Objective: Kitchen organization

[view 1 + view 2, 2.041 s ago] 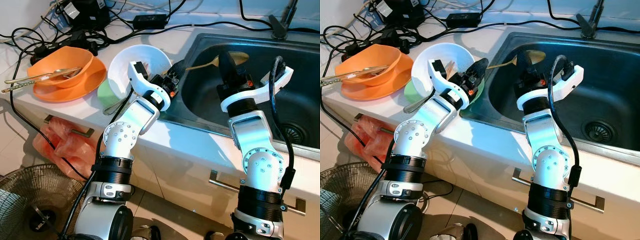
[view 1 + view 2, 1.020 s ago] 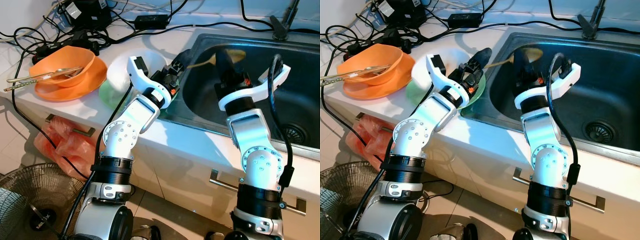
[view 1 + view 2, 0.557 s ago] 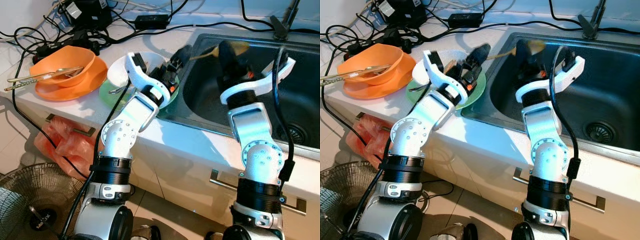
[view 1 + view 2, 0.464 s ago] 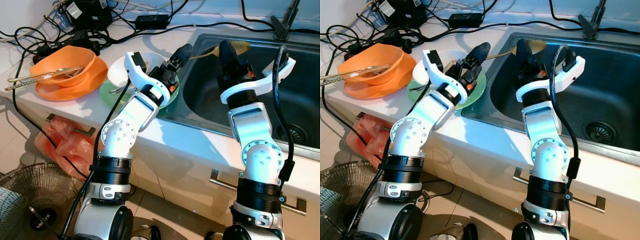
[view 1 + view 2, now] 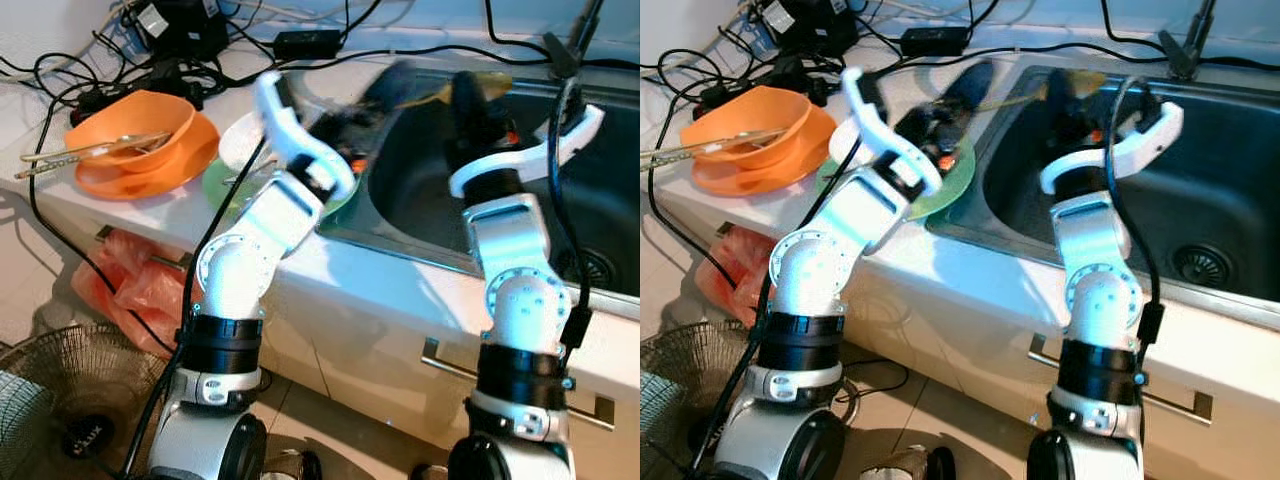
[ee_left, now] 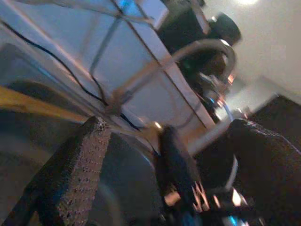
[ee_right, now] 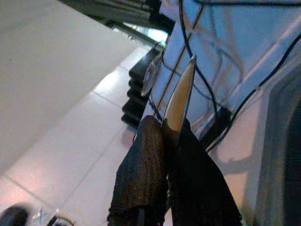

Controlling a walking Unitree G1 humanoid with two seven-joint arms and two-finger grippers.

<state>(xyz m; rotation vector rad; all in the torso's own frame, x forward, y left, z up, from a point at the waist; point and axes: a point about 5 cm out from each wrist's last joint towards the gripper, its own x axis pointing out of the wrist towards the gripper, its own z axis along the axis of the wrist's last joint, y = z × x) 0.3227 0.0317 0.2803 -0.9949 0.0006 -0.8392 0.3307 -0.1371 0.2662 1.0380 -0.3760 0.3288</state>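
Yellowish spoon (image 7: 178, 101), pinched, above sink (image 5: 1200, 160)

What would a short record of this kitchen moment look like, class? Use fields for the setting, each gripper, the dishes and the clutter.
setting: white counter beside a dark metal sink
right gripper: shut on a long pale wooden spoon, raised over the sink
left gripper: open, blurred, at the sink's near-left edge
dishes: orange plastic bowl on an orange plate, chopsticks across the bowl; white bowl on a green plate
clutter: black cables behind the dishes
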